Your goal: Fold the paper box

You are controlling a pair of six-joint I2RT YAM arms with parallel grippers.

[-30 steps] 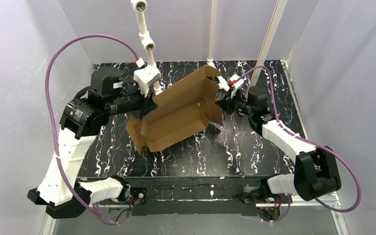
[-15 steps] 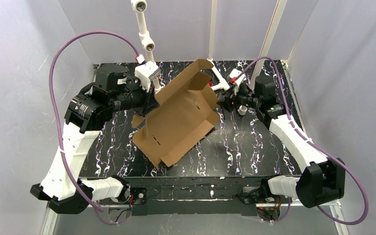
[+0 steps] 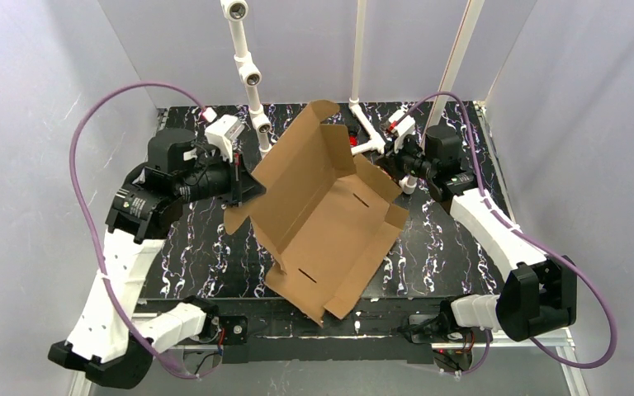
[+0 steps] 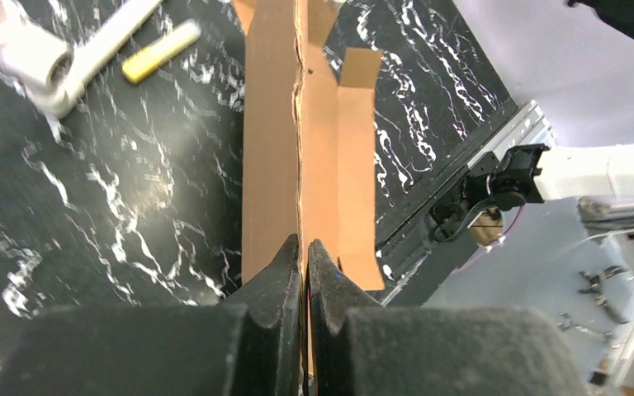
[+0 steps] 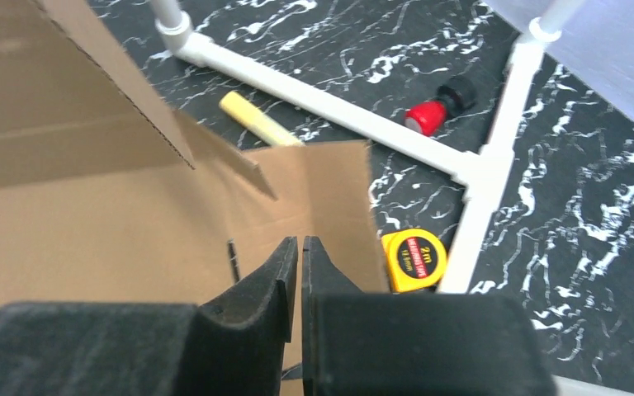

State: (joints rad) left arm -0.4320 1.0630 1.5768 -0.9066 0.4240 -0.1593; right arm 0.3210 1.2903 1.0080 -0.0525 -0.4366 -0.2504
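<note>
The brown corrugated cardboard mailer box [image 3: 330, 223] has swung round and opened out since a second ago. It was bunched up high between the arms, and now it sprawls across the middle of the black white-veined table [image 3: 446, 247]. One corner reaches to 6 o'clock at the near edge, and a tall flap stands up toward 12.

My left gripper [image 4: 304, 246] is still at the box's 9 o'clock side. Its pincer is clamped tight on the edge of a cardboard panel, and I can see the sheet running straight out from between the black fingers [image 4: 281, 272].

The right gripper [image 5: 300, 243] sits at the box's 2 o'clock corner. Its jaws are drawn to a thin slit against a flap, but I can't tell whether cardboard is pinched in there.

Past that flap a yellow tape measure [image 5: 413, 257] lies just beside the white plastic pipe frame [image 5: 338, 107]. There's a red-capped black item [image 5: 429, 115] and a pale yellow stick [image 5: 256, 118] further out toward 12.
</note>
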